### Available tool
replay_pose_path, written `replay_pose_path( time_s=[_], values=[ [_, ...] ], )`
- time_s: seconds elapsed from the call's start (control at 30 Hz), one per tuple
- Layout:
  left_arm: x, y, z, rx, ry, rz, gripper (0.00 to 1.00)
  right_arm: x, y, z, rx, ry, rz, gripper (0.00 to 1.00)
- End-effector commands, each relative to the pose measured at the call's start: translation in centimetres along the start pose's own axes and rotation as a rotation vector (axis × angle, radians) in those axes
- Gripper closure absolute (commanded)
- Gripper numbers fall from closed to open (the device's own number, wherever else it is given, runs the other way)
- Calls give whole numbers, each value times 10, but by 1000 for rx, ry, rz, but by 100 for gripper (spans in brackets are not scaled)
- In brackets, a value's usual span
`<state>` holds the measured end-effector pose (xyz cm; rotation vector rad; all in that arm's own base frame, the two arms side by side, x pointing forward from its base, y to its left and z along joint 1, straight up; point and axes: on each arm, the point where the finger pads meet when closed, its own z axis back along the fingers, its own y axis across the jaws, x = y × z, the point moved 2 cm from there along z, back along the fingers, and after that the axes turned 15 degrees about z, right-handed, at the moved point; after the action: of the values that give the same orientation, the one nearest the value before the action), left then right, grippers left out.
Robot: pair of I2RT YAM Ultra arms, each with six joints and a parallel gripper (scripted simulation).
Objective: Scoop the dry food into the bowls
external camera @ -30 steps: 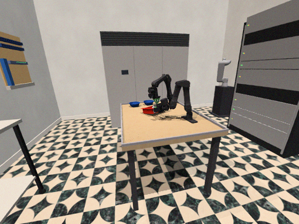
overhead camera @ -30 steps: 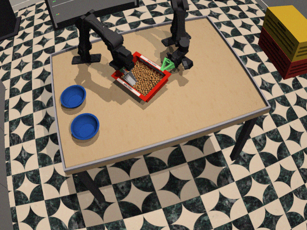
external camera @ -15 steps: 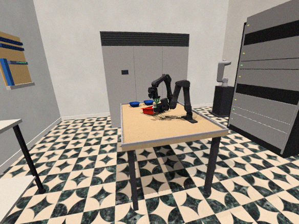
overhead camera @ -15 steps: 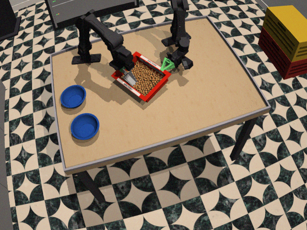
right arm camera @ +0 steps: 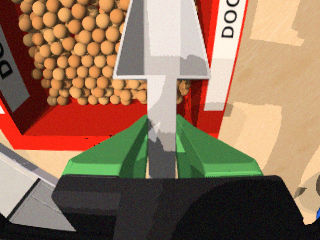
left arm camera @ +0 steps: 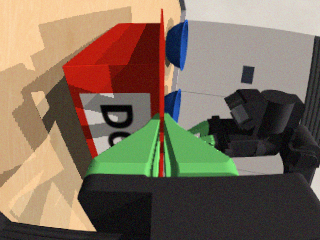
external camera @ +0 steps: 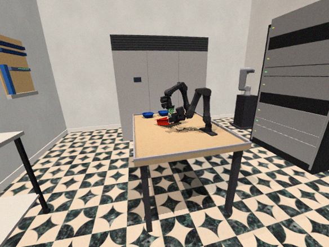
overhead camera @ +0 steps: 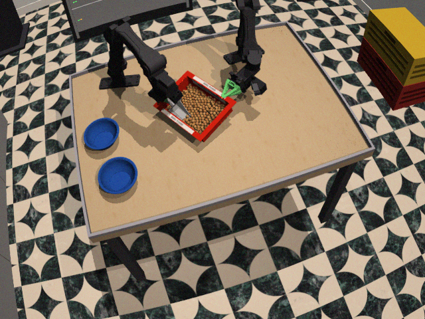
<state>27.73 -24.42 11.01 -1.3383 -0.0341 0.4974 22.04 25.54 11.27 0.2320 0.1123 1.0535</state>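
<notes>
The red box (overhead camera: 218,119) (external camera: 162,122) (left arm camera: 105,77) (right arm camera: 85,120) holds many round brown food pieces (overhead camera: 202,110) (right arm camera: 82,47). I cannot tell whether its base is flat on the table. My left gripper (overhead camera: 224,96) (left arm camera: 161,120) is shut on the box's rim, which runs as a thin red line between its green fingers. My right gripper (right arm camera: 162,121) is shut on the handle of the grey scoop (overhead camera: 178,111) (right arm camera: 170,32). The scoop's blade is over the box by a labelled wall and looks empty. Two blue bowls (overhead camera: 101,133) (overhead camera: 117,175) stand apart from the box, both empty.
The raised grey table rim (overhead camera: 226,200) runs around the wooden top (overhead camera: 274,130). The bowls are near one short edge, and the box is between the two arms. Stacked yellow and red crates (overhead camera: 394,51) stand off the table.
</notes>
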Motion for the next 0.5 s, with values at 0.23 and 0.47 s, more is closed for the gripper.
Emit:
replay_pose_path(
  time_s=[0.23, 0.47],
  values=[
    [-5, -31, -5, 2, -5, -70, 100, 3, -6, 9, 48, -22, 15, 100],
    [-10, -46, -6, -26, 13, -101, 100, 2, -11, 12, 35, -30, 7, 100]
  ],
)
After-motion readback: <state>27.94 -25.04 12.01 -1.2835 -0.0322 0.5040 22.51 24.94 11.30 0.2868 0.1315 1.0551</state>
